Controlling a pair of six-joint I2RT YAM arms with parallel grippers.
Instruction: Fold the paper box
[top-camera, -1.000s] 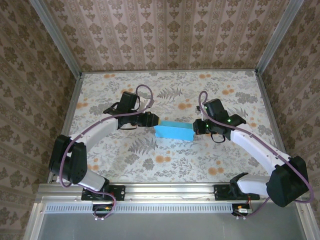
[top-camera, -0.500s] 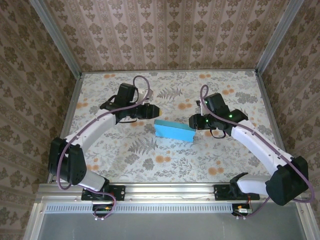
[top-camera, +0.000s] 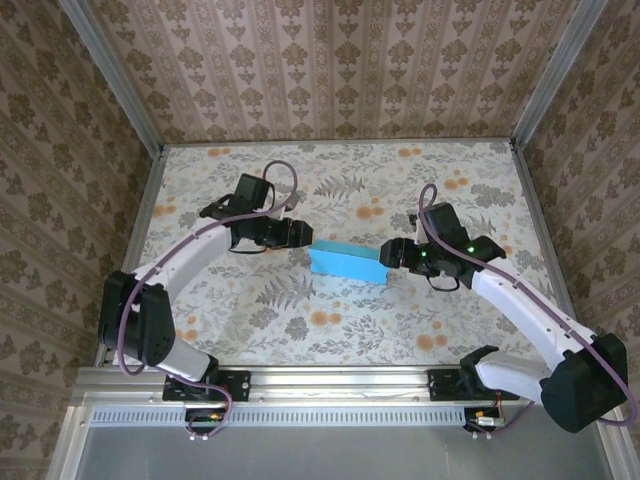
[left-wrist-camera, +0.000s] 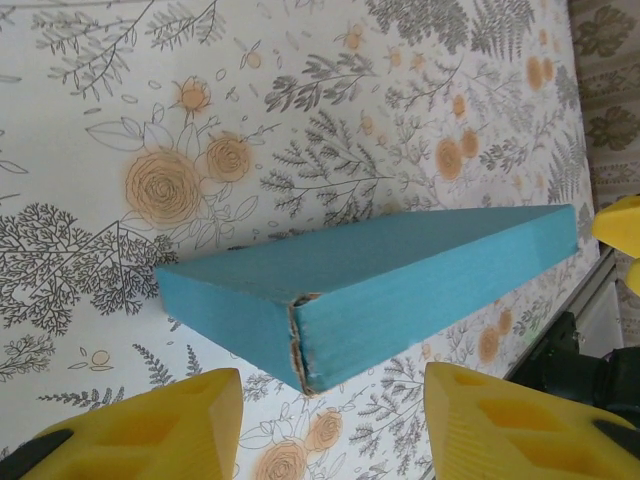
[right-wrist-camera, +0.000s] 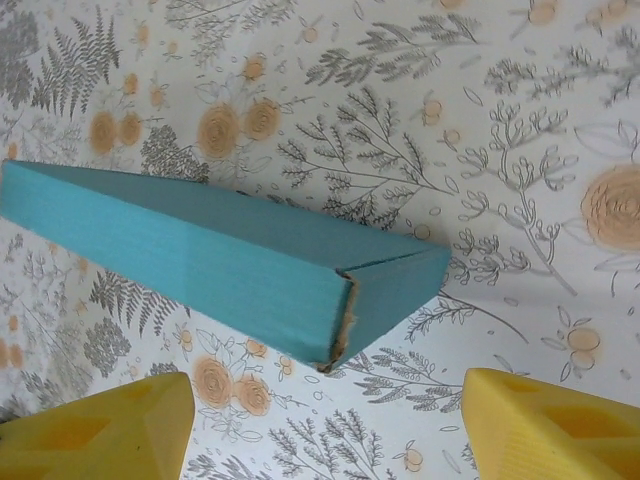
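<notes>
A: Where's the paper box (top-camera: 348, 263)?
B: Mid-frame on the flowered desk (top-camera: 250, 325). It lies flat and closed, turquoise sides out.
A: And the pincers?
B: The left pincer (top-camera: 303, 235) is near its left end and the right pincer (top-camera: 389, 255) near its right end. Both are spread wide, gripping nothing.
A: Which step?
B: Final shaping, I'd judge. Next, press the frayed end seams square, gently, because thin card buckles.

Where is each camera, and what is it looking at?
Top external: above and behind the robot, looking down at table, left arm, right arm, paper box.
Left wrist: on the left arm, facing one box corner; yellow fingers of the left gripper below.
Right wrist: on the right arm, facing another corner; fingers of the right gripper below.
Shared: the box.
</notes>
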